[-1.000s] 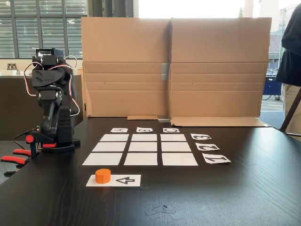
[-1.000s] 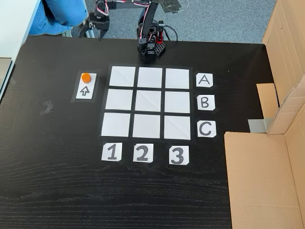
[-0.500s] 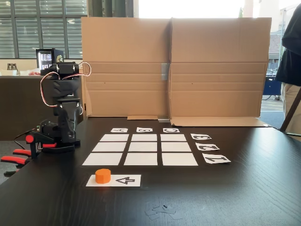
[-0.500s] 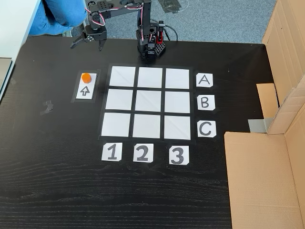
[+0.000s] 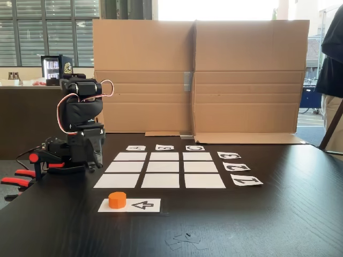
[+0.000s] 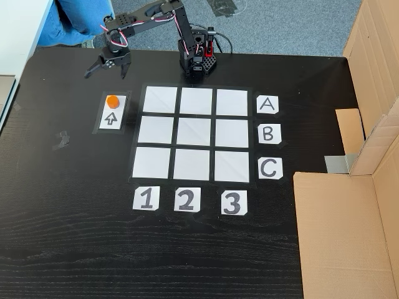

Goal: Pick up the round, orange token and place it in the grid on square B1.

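**Token waits on arrow strip, gripper above it with jaws apart**

While the small bright orange plastic token point(image 6: 112, 100) sits on the white paper strip with a black arrow point(image 6: 113, 118), at the strip's 12 o'clock end in the top-down fixed view, the black two-finger gripper point(image 6: 106, 70) hangs further toward 12 o'clock from it, not touching. Its jaws stand apart and hold nothing, fingertips pointing down to the dark wooden table point(image 6: 75, 237).

The grid of nine white paper rectangles point(image 6: 192, 133) lies at 3 o'clock of the token, w/ a dark gap between. Letter labels A, B, C are at the grid's 3 o'clock side, number labels 1, 2, 3 at its 6 o'clock side. Square B1 point(image 6: 155, 130), the middle cell of the column nearest the token, is bare.

From the low fixed view the token point(image 5: 117, 199) is at 6 o'clock of the grid point(image 5: 160, 170), and the black arm point(image 5: 80, 126) stands at approx. 10 o'clock of the token, bent over; the jaws I cannot tell from here. Brown cardboard walls point(image 5: 198, 75) stand behind the grid. A person point(image 5: 332, 64) is at the 3 o'clock edge.
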`<action>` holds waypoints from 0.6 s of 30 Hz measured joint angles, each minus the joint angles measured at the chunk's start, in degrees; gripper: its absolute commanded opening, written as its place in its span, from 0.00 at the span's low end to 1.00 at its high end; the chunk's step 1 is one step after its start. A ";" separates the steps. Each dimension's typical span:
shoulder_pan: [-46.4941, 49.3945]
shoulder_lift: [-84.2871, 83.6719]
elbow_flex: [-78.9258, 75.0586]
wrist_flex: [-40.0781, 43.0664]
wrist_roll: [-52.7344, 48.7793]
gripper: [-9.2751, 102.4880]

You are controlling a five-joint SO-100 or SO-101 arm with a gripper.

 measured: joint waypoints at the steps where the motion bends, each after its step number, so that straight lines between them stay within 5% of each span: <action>1: -0.35 -0.97 -0.62 -0.26 0.00 0.61; 18: -5.19 -13.89 -8.00 -4.22 0.35 0.61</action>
